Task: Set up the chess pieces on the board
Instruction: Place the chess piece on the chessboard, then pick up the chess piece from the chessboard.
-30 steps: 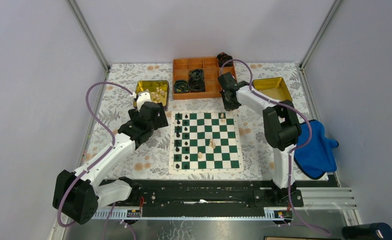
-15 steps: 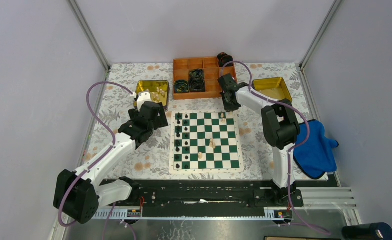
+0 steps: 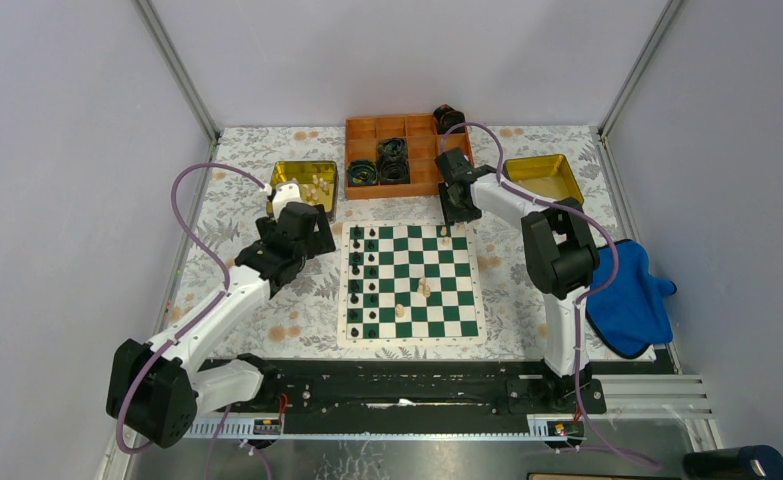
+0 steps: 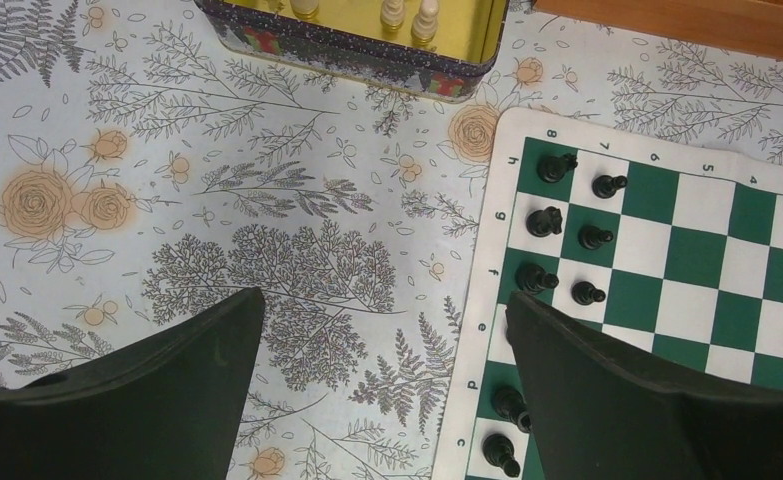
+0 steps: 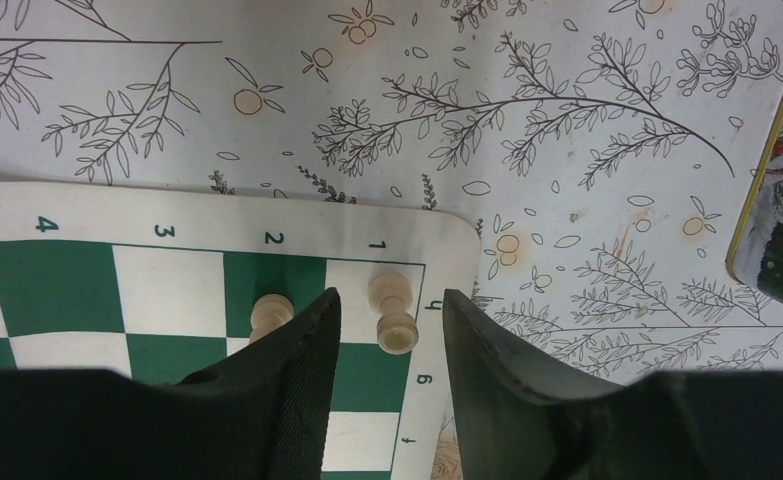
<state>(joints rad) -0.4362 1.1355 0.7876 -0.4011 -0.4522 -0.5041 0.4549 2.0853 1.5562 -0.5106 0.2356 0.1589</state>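
Note:
The green and white board (image 3: 437, 300) lies mid-table. Black chess pieces (image 3: 362, 280) fill its two left columns, and a few cream ones (image 3: 424, 287) stand mid-board. In the right wrist view a cream rook (image 5: 392, 310) stands upright on the corner square by the "h" label, with a cream pawn (image 5: 270, 312) on the adjacent square. My right gripper (image 5: 392, 296) is open around the rook, with a gap on each side. My left gripper (image 4: 384, 298) hangs wide open and empty over the tablecloth, just left of the board (image 4: 707, 250).
A yellow-lined tin (image 3: 305, 187) with several cream pieces sits behind the left gripper. Another tin (image 3: 545, 176) stands at the back right. An orange tray (image 3: 422, 130) holds black rolls. A blue cloth (image 3: 632, 295) lies at the right.
My right gripper's jaws have parted, letting go of the cream rook, which now stands on the corner square. The left arm has not moved.

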